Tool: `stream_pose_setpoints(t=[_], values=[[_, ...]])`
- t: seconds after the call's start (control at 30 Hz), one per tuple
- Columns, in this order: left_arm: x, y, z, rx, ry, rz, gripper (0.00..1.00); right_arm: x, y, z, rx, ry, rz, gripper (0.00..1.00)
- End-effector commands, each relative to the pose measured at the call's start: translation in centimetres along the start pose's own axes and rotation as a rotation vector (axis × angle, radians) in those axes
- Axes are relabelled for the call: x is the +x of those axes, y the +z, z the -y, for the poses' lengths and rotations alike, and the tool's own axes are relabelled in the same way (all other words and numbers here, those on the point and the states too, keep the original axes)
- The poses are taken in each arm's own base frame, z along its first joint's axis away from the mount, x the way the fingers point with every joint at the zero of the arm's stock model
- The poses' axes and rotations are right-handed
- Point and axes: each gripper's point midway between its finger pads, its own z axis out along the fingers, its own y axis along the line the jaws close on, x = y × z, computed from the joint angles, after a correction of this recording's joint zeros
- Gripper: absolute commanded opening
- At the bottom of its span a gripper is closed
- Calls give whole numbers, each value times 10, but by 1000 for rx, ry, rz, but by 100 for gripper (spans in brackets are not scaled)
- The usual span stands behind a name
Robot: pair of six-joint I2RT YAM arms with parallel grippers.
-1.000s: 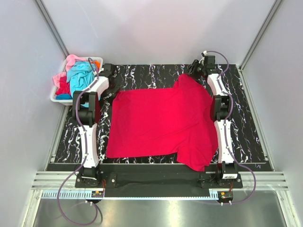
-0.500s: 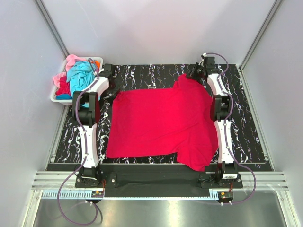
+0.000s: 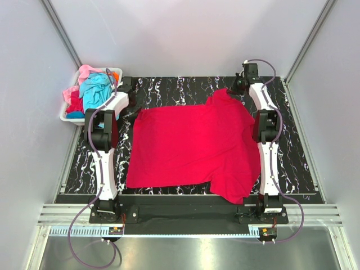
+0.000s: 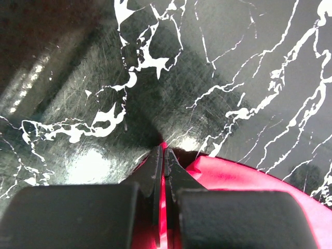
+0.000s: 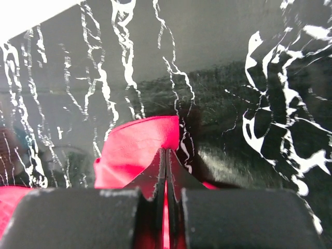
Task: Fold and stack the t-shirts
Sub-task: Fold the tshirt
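Cloth is gripped at two far points. The left claw [image 4: 162,151] is pressed together on the far-left corner of the crimson t-shirt [image 3: 191,149]. The right claw [image 5: 166,153] nips a fold at its far-right edge. This is probably so both arms can pull the fabric taut or carry it over into a fold. The shirt lies spread on the desk [image 3: 295,163], its near-right part overlapping the front edge. In the basket [image 3: 66,116] the other t-shirts [image 3: 95,90] are heaped; their number is unclear. Both wrist views show that cloth sits between the fingers.
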Motion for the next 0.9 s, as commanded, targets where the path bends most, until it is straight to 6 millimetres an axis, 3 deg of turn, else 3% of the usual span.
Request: stream_pose_setpoints(t=[0.0,0.13,0.3,0.53,0.8,0.83,0.87], values=[[-37,-36,23,86,27,121,0,-54,-52,-38,-20,-81,133,0],[-51,-45,33,116,33,164,0,-69,-68,-48,-22,-104,169,0],[-64,-62,39,138,24,211,0,-73,-83,-54,-18,-124,177,0],[-72,-82,31,130,9,278,0,-77,-114,-60,5,-138,191,0],[-59,-92,11,99,-13,270,0,-53,-140,-47,80,-110,150,0],[-58,-93,9,96,-12,268,0,-57,-154,-52,82,-115,169,0],[-55,-96,6,95,-17,267,0,-47,-153,-42,106,-106,146,0]])
